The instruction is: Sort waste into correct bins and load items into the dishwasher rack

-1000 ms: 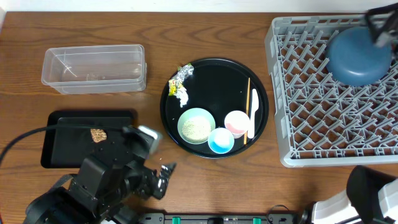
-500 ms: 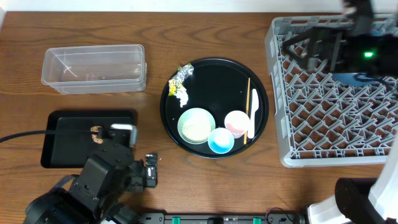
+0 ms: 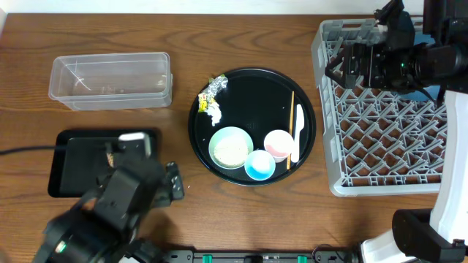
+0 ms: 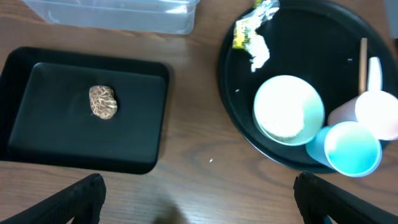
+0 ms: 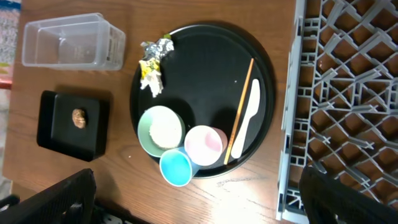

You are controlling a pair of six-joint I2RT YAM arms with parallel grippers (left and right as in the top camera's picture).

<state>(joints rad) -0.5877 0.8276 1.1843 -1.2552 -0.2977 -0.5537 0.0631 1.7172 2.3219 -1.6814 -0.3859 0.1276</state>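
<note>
Rack (image 5: 348, 81) lies under gaping right claw (image 5: 202, 202); left claw (image 4: 199, 202) gapes near black tray (image 4: 37, 134).

From my station, nearly all I see behind the work is a brown wooden table (image 3: 241, 44), its dark grain running from 9 o'clock to 3 o'clock in the overhead view. At 12 o'clock, past the table's far edge, lies a pale white strip (image 3: 183, 6); I cannot tell whether it is wall or floor. At 6 o'clock a black rail (image 3: 256, 257) with small green fittings runs along the near edge. In the right wrist view, a pale speckled surface (image 5: 7, 18) shows beyond the table edge at 10 o'clock, too blurred to identify. The light is soft and even, with only faint shadows on the wood.
</note>
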